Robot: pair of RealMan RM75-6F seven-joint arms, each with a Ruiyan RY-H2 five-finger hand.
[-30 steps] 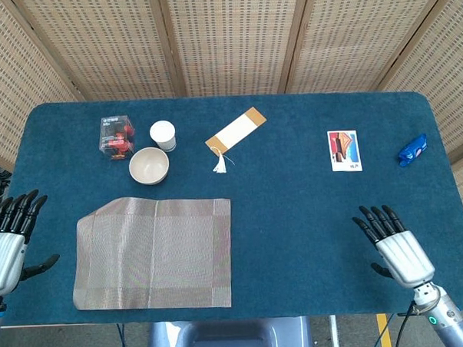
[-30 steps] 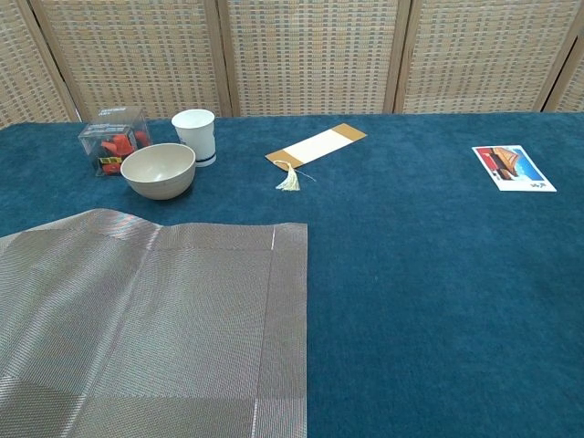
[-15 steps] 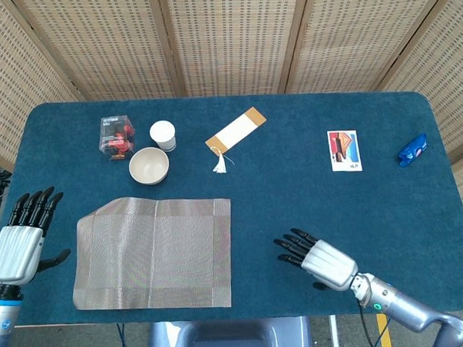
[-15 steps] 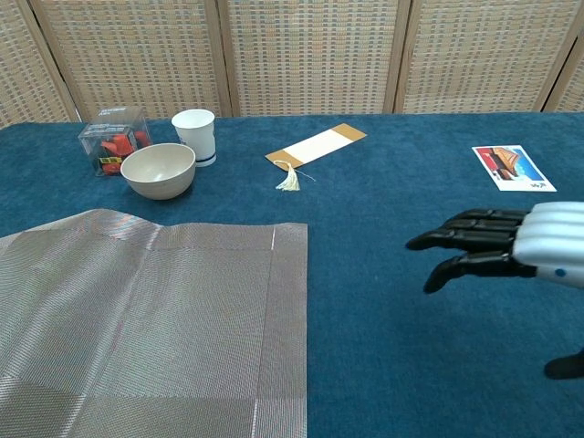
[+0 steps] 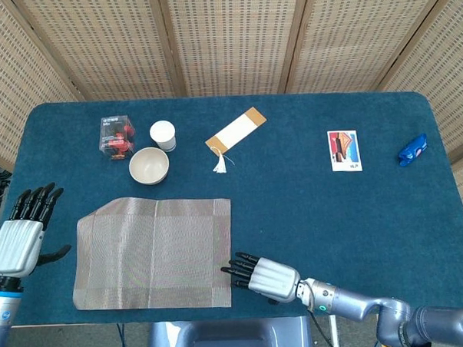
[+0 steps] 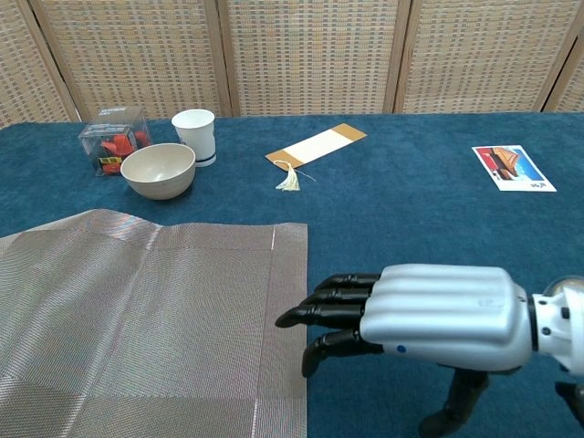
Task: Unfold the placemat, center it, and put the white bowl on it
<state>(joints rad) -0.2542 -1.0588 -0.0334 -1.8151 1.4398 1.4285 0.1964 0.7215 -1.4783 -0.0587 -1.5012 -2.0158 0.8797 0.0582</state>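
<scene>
Grey woven placemat; white bowl

Blue-carpeted worktop fills the view. Near the front left lies the grey woven placemat, spread flat with creases showing. Behind it sits the white bowl, with a white cup and a clear box of red pieces just beyond. Mid-back lies a tasselled bookmark, a picture card to the right, and a blue wrapped item by the right edge.
</scene>
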